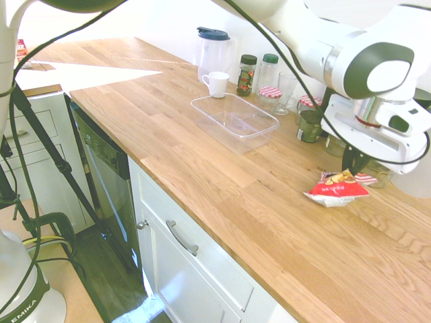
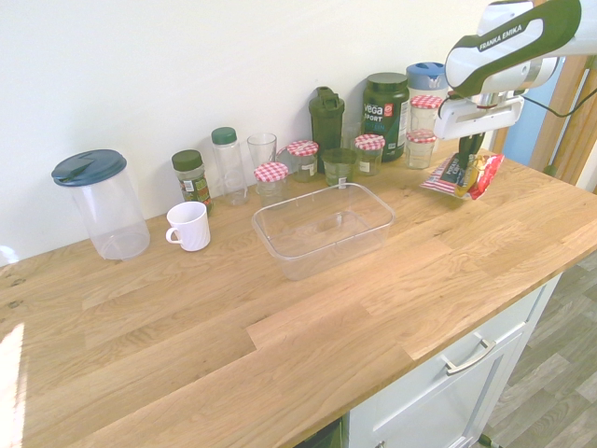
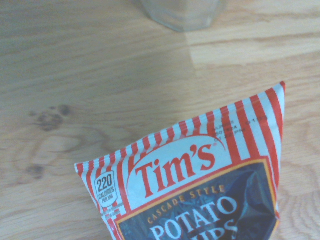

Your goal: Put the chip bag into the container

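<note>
While the wrist view shows the chip bag [image 3: 200,185] filling its lower part, its red-and-white striped top edge and "Tim's" print sharp against the wooden countertop [image 3: 75,75], the exterior views place it more fully. The gripper [image 2: 469,157] sits right at the bag [image 2: 464,175] near the counter's far corner, and the packet there looks tilted up off the wood, which suggests the fingers have closed on it; the fingertips themselves are hidden behind the packet, so whether they truly clamp it I cannot tell. In the first exterior view the bag [image 1: 337,189] appears low, at or just above the surface.

My judgement is that the pick-up is in hand: grasp made or being made, lift barely begun.

Farther along the counter, well apart from the bag, the container [image 2: 323,227] stands empty and open, with a white mug [image 2: 189,226] and jars with red-checked lids [image 2: 272,177] behind it. Next comes a clean lift, then a carry across to above the tub, clearing its rim before release.
</note>
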You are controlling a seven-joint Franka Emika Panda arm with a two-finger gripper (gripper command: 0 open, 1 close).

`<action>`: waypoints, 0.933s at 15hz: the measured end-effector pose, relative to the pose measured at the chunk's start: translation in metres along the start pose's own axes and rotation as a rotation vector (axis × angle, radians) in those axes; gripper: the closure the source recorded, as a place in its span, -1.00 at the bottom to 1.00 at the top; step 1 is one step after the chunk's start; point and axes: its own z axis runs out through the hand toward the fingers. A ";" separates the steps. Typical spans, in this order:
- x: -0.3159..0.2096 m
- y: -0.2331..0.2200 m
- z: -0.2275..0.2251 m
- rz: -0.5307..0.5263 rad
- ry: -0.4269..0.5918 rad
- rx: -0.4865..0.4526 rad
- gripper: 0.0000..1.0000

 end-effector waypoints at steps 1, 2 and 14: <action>-0.015 -0.007 -0.017 -0.011 0.015 0.000 1.00; -0.033 -0.015 -0.036 -0.022 0.031 0.000 1.00; -0.282 -0.208 -0.112 -0.142 0.148 -0.095 1.00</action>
